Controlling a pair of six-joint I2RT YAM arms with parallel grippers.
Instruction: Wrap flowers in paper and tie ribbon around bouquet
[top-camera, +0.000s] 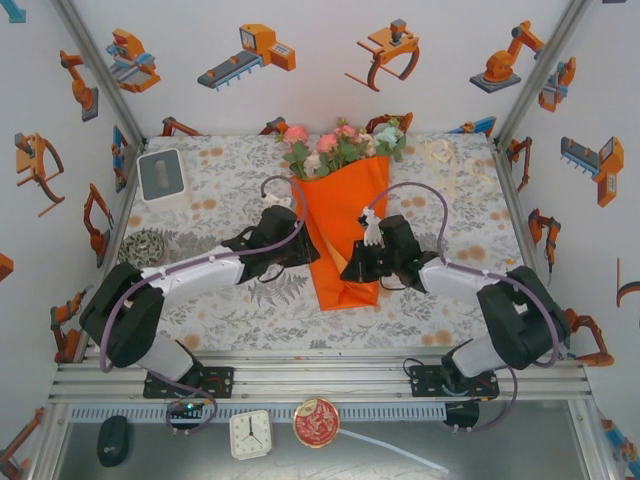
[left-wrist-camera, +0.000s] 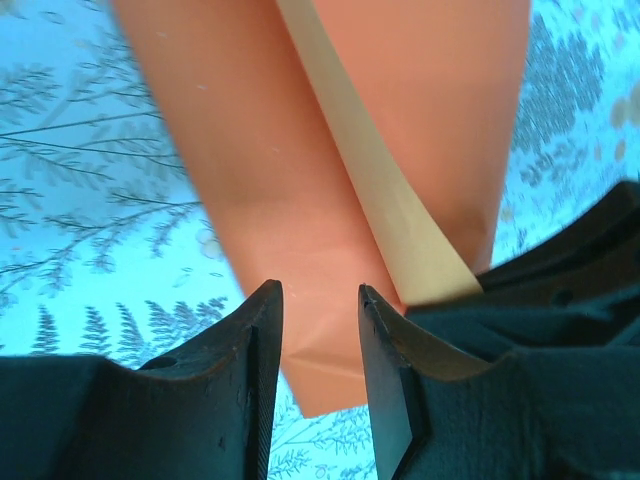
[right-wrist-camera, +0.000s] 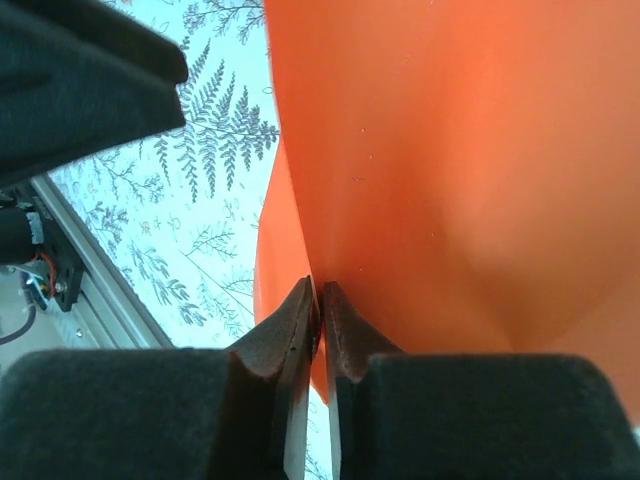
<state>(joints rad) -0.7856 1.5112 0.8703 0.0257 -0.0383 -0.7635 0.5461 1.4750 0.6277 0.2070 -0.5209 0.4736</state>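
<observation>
The bouquet lies mid-table: pink, white and pale blue flowers (top-camera: 340, 145) stick out of the far end of a cone of orange paper (top-camera: 345, 220). My left gripper (top-camera: 298, 243) sits at the cone's left edge. It is open (left-wrist-camera: 318, 288), and the paper's (left-wrist-camera: 260, 150) lower end shows beyond the gap, untouched. A pale cream band crosses that paper; I cannot tell what it is. My right gripper (top-camera: 352, 268) is at the cone's lower right. Its jaws (right-wrist-camera: 317, 285) stand a thin slit apart, with a fold of paper (right-wrist-camera: 450, 150) at their tips. A cream ribbon (top-camera: 442, 158) lies looped at the back right.
A white box (top-camera: 160, 175) stands at the back left and a small grey patterned object (top-camera: 148, 247) at the left edge. Printed walls close in three sides. Below the front rail lie a clock (top-camera: 250, 433), a red round tin (top-camera: 316, 422) and a black mouse (top-camera: 113, 440).
</observation>
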